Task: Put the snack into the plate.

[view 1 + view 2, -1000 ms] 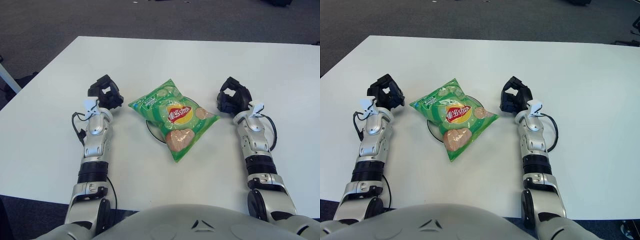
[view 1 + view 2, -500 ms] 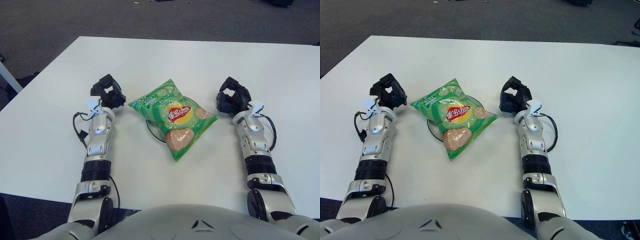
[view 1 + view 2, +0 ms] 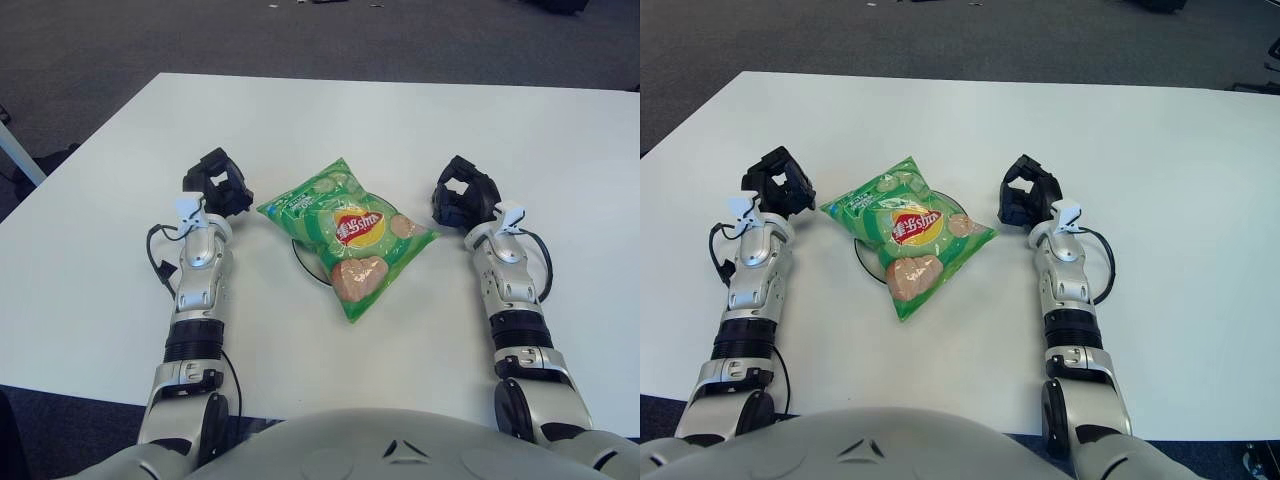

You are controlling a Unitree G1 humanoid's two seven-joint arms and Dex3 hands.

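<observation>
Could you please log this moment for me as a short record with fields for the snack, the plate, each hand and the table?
snack: green chip bag, lying flat, tilted, on the plate
plate: white plate, mostly hidden under the bag, its dark rim showing at the bag's lower left and upper right
left hand: left hand, on the table left of the bag, holding nothing
right hand: right hand, on the table right of the bag, holding nothing
table: white table

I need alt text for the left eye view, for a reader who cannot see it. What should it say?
A green snack bag lies on a white plate, covering most of it, in the middle of a white table. The robot's left hand rests left of the bag and its right hand right of it; neither touches the bag.
</observation>
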